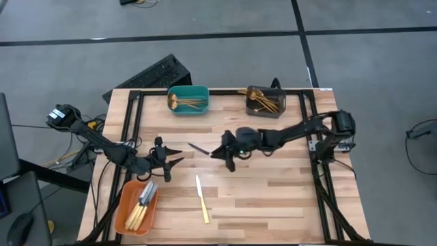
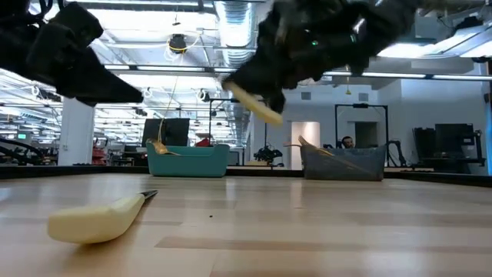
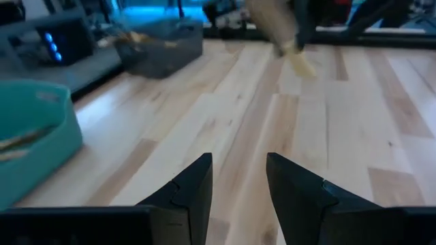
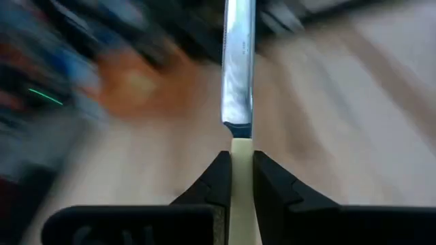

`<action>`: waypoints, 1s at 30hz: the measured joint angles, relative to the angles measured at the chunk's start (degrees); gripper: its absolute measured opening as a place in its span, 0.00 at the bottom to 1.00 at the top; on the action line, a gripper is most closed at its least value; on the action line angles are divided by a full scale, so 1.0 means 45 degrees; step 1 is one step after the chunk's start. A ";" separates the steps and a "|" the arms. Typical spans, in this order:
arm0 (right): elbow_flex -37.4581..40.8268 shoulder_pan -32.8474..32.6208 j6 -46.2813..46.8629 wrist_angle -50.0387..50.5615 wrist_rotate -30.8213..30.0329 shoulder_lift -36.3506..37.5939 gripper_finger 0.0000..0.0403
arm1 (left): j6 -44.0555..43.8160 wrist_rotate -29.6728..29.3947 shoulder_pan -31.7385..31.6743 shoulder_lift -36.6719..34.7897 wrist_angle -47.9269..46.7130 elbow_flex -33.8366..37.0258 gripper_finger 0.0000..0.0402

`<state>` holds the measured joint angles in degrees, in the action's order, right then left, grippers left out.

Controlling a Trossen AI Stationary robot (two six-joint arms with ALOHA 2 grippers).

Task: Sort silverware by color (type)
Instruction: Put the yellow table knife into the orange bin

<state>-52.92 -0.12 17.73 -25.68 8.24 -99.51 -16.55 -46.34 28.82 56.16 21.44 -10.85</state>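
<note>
Two knives: I see one lying loose (image 1: 202,199) on the table's near half, pale handle toward me, the other (image 1: 199,148) pinched in my right gripper.
Surface: a table (image 1: 273,191) of pale wood planks, light and darker strips side by side, framed by black rails.
Room: grey floor with dark lines from above; across the table, a wide hall with ceiling lights, ducts and monitors.
Right gripper (image 4: 235,178): over the table's middle, fingers pressed on the held knife's cream handle, the shiny silver blade sticking out ahead.
Left gripper (image 3: 238,180): hanging just beyond the orange bin, its wedge-shaped fingers parted with nothing between them.
Orange bin (image 1: 123,212): near left corner, rounded plastic, holding several knives (image 1: 142,205) with pale handles.
Teal bin (image 1: 203,108): far edge, left of centre, with thin gold cutlery (image 1: 184,104) inside; I cannot tell which kind.
Dark grey bin (image 1: 252,109): far edge, right of centre, with a tangle of shiny gold pieces (image 1: 265,102).
</note>
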 joint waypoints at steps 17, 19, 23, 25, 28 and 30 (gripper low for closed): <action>-0.1213 -0.0145 0.2287 -0.9046 0.4918 -0.3219 0.15 | 0.7092 0.4529 -0.1033 0.0015 0.7087 -0.0005 0.31; -0.1674 -0.0140 0.2284 -0.8956 0.5280 -0.3512 0.15 | 0.6825 0.5404 -0.1256 0.0019 0.7097 -0.0005 0.31; -0.2140 -0.0106 0.2156 -0.8584 0.5554 -0.3584 0.15 | 0.7377 0.6993 -0.1379 0.0019 0.7150 -0.0005 0.31; -0.2222 -0.0106 0.1916 -0.8173 0.5558 -0.3569 0.15 | 0.7674 0.7153 -0.1383 0.0019 0.7216 -0.0005 0.31; -0.2276 -0.0106 0.1850 -0.7952 0.5558 -0.3592 0.15 | 0.7726 0.7054 -0.1706 0.0019 0.7346 -0.0005 0.31; -0.2312 -0.0106 0.1761 -0.7824 0.5558 -0.3570 0.15 | 0.7666 0.7343 -0.2016 0.0019 0.7672 -0.0005 0.31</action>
<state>-63.32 -0.60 25.65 -60.89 33.26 -115.57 17.95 -13.30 19.75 56.25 55.96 -10.87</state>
